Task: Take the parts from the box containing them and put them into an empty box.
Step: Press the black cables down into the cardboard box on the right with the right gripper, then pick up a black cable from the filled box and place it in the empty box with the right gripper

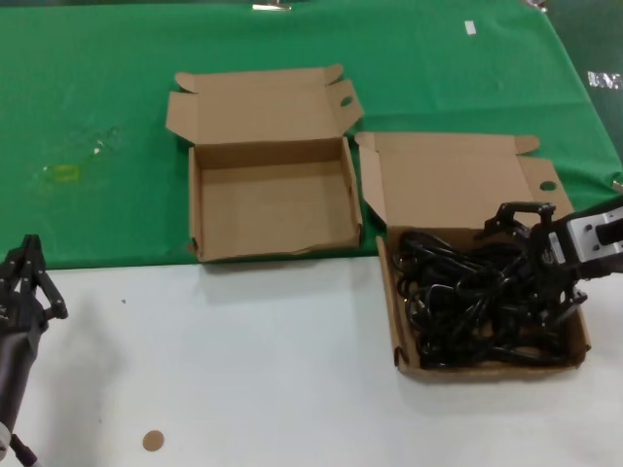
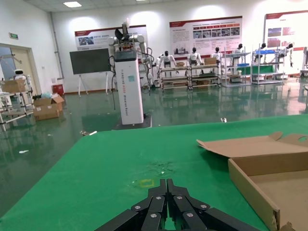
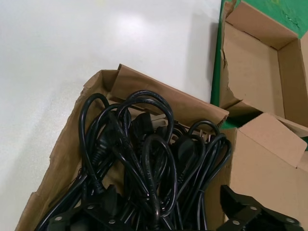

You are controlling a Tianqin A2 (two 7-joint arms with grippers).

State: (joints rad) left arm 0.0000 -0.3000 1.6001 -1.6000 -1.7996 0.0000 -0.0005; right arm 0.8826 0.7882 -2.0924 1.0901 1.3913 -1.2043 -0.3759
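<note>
The parts, a tangle of black power cords [image 1: 477, 297], fill the box containing them [image 1: 397, 326] at the right, its lid [image 1: 448, 180] lying folded back behind. My right gripper [image 1: 537, 263] hangs over that box's right side, open. In the right wrist view its fingers [image 3: 82, 216] straddle the cords [image 3: 144, 154] without closing on any. The empty box [image 1: 273, 199] lies open on the green cloth, behind and to the left, and also shows in the right wrist view [image 3: 250, 62]. My left gripper [image 1: 24, 277] is parked shut at the near left, with its tips [image 2: 167, 185] pointing past the empty box [image 2: 269, 185].
A green cloth [image 1: 97, 117] covers the back of the table, with a yellowish mark [image 1: 63, 173] at its left. The white tabletop [image 1: 243, 360] spreads in front. A small brown disc [image 1: 153, 440] lies near the front edge.
</note>
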